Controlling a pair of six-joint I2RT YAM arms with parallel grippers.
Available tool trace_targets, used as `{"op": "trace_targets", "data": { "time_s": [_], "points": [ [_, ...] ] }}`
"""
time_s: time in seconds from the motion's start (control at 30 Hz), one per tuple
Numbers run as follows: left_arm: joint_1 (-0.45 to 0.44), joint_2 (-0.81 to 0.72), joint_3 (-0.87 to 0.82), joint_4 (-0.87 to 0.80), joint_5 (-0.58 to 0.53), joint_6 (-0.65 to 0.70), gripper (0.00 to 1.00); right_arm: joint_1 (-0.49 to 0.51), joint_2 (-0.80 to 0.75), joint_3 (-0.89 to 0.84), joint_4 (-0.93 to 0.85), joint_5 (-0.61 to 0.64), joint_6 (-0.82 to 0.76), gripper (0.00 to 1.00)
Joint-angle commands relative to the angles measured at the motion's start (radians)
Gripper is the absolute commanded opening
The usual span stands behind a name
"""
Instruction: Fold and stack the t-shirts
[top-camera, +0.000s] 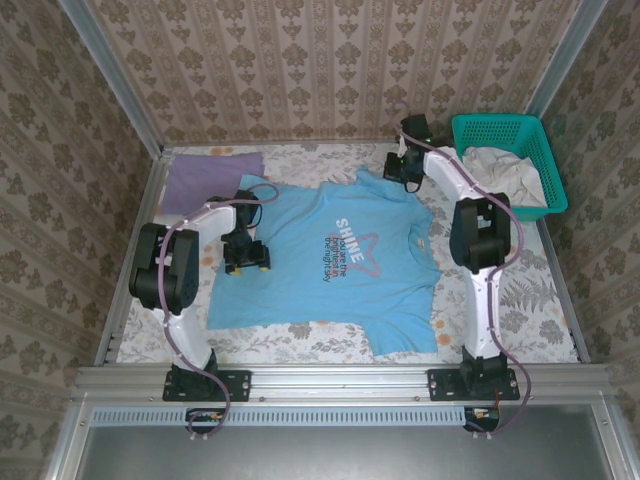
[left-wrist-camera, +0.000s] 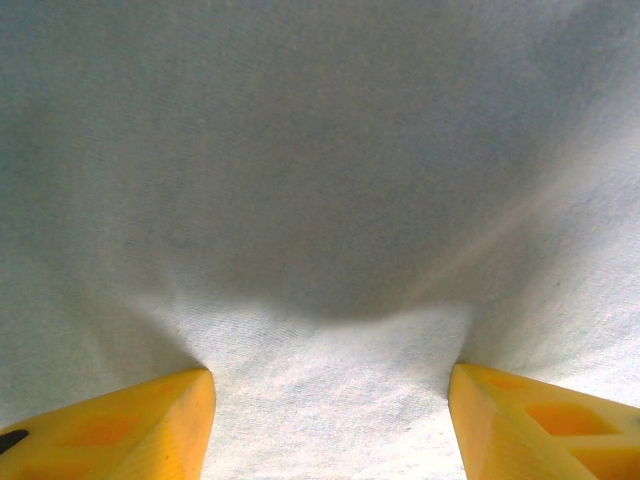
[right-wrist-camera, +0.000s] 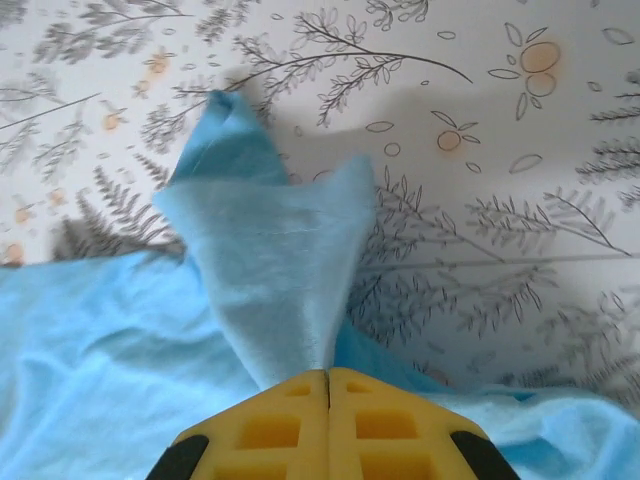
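We see the sky-blue t-shirt (top-camera: 300, 280) spread flat and face up on the table (top-camera: 530, 300), which wears a pale cover printed with leaves and orange fruit. The soft knit carries white "SHINE" lettering and a star outline on the chest. The plain lavender t-shirt (top-camera: 212, 177) lies as a flat rectangle at the far left corner, well apart from both arms. A teal plastic mesh basket (top-camera: 497, 123) sits at the far right corner with crumpled white cloth (top-camera: 500, 172) inside.

From above we cannot make out how the jaws stand; the wrist cameras settle it. The left pincer (top-camera: 246, 258) rests on the blue shirt's left side, near the bottom hem. Its own camera shows blocky yellow fingers (left-wrist-camera: 140, 415) spread wide, tips down on smooth pale fabric that creases faintly between them. The right pincer (right-wrist-camera: 328, 378) sits at the shirt's far right sleeve, near the basket in the overhead view. Close up, its yellow fingers are pressed together, pinching a fold of the blue cloth that rises in a soft peaked cone above the table cover
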Motion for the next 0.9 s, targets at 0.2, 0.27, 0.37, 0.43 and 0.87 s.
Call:
{"op": "trace_targets", "data": {
  "time_s": [0.2,0.27,0.37,0.43,0.87],
  "points": [
    [0.009,0.034,-0.024,0.018,0.006,-0.015,0.65,0.097,-0.329,-0.587,0.305,-0.149,-0.054,0.0],
    [0.009,0.038,-0.02,0.018,0.008,-0.017,0.65,0.141,-0.38,-0.719,0.352,-0.158,-0.061,0.0],
    [0.009,0.046,-0.017,0.021,0.011,-0.017,0.65,0.191,-0.423,-0.855,0.384,-0.154,-0.055,0.13],
    [0.01,0.055,-0.013,0.022,0.014,-0.017,0.65,0.194,-0.455,-0.909,0.388,-0.12,-0.025,0.28],
    [0.017,0.066,-0.029,0.051,0.031,-0.026,0.65,-0.03,-0.528,-1.03,0.612,-0.245,0.375,0.39]
  ]
}}
